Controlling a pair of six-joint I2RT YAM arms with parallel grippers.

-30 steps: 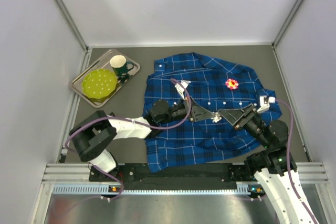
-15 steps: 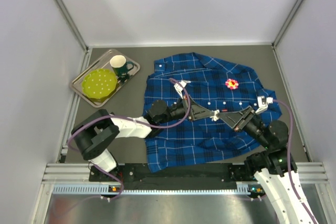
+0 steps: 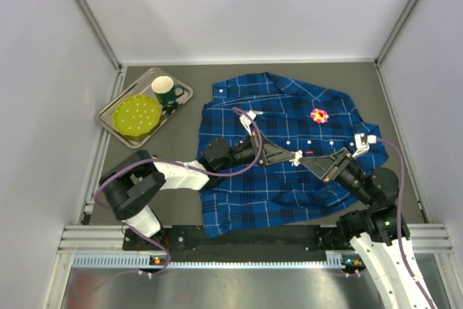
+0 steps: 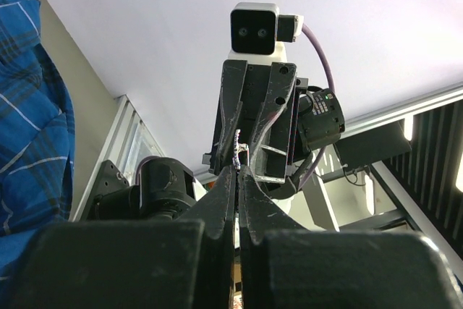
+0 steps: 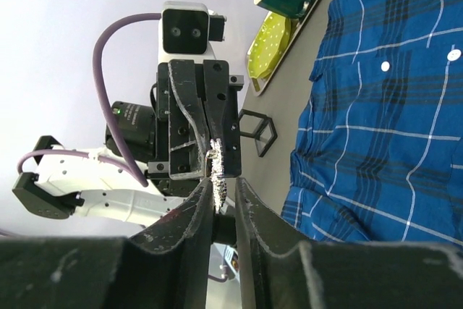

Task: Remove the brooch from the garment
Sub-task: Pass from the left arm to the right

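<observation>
Over the last second the right end effector has been narrowed around a small glittering piece. That piece is pinched in the tips of the left end effector, which is fully closed on it. This reads as a handover being set up above the middle of the shirt, which is spread over the right half of the desk.

The right jaws are still partly apart, with the piece between their tips; whether it is already touched cannot be told. A pink flower is still seen on the shirt, toward the far right corner. Which of the two is the brooch cannot be settled.
</observation>
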